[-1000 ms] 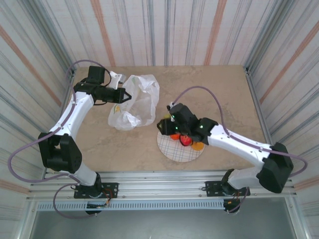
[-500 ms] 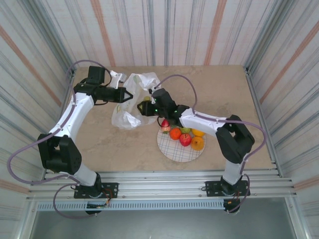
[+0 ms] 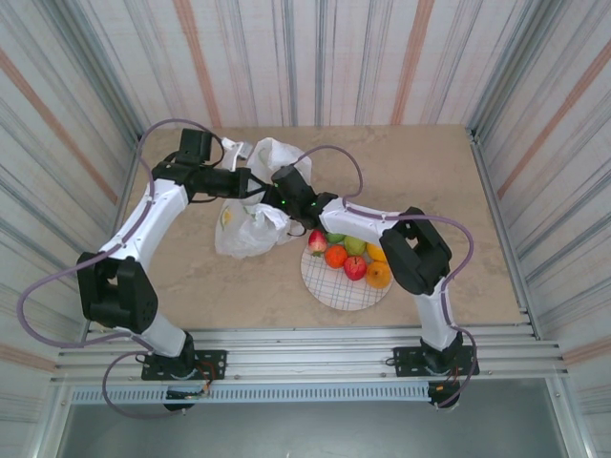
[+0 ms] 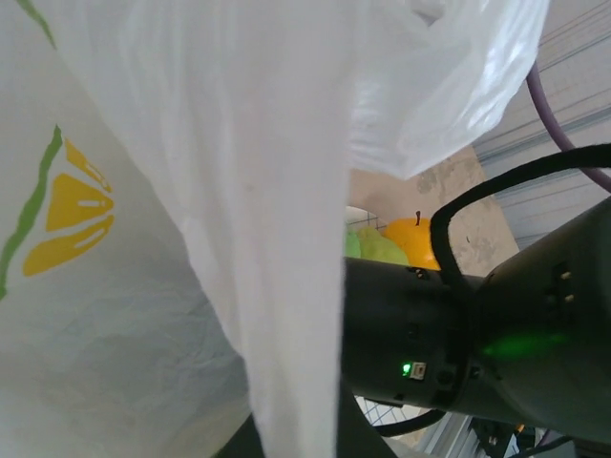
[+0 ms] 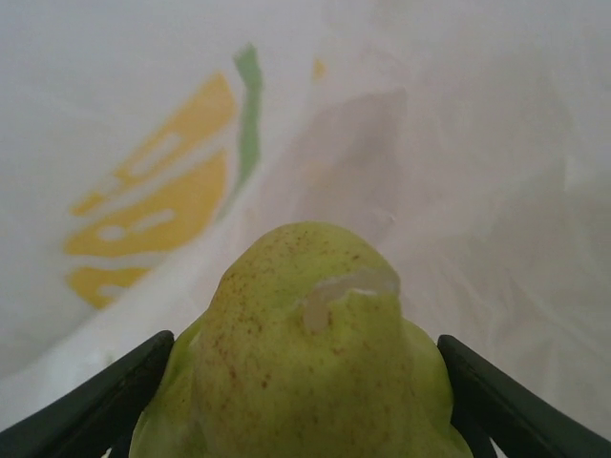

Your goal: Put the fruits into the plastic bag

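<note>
White crinkly plastic bag (image 3: pixel 250 227) sits left of centre on the table (image 3: pixel 430 181), 1 fold pinched tight in the left gripper (image 3: pixel 246 181). The right gripper (image 5: pixel 305 377), fingers clamped on 1 green pear (image 5: pixel 310 334), reaches into the bag's mouth. 7 fruits (image 3: pixel 355 268) sit on 1 plate (image 3: pixel 329 294) just beside the bag's right edge; bare tabletop lies open at far right.

A beige marbled surface (image 3: pixel 430 181) carries a crinkled white citrus-printed bag (image 3: pixel 246 234) at centre-left and, just beside it to the right, a round grid-lined plate (image 3: pixel 332 289) set nearer the front edge.
</note>
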You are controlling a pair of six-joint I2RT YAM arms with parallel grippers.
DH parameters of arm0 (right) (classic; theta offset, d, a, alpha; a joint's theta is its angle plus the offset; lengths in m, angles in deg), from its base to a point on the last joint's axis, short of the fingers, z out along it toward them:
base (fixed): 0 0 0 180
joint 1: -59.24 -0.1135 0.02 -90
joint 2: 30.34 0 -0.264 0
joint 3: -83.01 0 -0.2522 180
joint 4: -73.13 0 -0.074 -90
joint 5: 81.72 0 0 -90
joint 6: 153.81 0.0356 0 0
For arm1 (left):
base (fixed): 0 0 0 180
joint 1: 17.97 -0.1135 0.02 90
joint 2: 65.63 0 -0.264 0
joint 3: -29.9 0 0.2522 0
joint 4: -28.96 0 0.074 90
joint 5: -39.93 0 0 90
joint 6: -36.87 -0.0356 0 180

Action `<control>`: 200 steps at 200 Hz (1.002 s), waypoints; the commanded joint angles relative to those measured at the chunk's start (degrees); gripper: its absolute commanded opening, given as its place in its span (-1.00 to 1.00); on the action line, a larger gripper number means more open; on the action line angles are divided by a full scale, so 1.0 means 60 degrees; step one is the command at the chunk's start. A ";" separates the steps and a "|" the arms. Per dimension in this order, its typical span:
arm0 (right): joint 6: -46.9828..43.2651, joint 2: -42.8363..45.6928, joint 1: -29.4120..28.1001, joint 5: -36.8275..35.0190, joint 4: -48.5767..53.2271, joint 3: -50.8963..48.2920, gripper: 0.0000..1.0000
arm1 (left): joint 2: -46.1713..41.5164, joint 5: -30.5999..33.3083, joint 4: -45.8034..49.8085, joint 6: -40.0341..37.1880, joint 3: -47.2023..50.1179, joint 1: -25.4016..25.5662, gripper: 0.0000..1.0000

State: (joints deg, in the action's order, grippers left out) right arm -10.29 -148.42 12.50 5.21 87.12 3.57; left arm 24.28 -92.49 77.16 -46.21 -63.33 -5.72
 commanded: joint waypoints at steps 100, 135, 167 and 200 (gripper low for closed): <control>-0.1084 0.1344 0.0110 0.2203 -0.0393 -0.0932 0.68 | 0.0162 -0.0021 0.0196 0.0075 0.0002 -0.0378 -1.00; -0.2225 0.2778 0.0201 0.1733 0.0246 -0.2144 0.67 | 0.0286 -0.0017 0.0336 -0.0010 -0.0043 -0.0572 -1.00; -0.2853 0.3849 0.0202 0.0280 0.1556 -0.2757 0.74 | 0.0418 -0.0286 0.0492 -0.0273 -0.0125 -0.0577 -1.00; -0.3473 0.4919 0.0216 0.0158 0.1357 -0.3504 0.84 | 0.0425 -0.0154 0.0618 -0.0420 -0.0155 -0.0592 -1.00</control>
State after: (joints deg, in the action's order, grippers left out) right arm -25.81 -123.14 13.52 9.23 93.03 -14.06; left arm 26.31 -93.10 78.93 -46.76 -63.24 -9.15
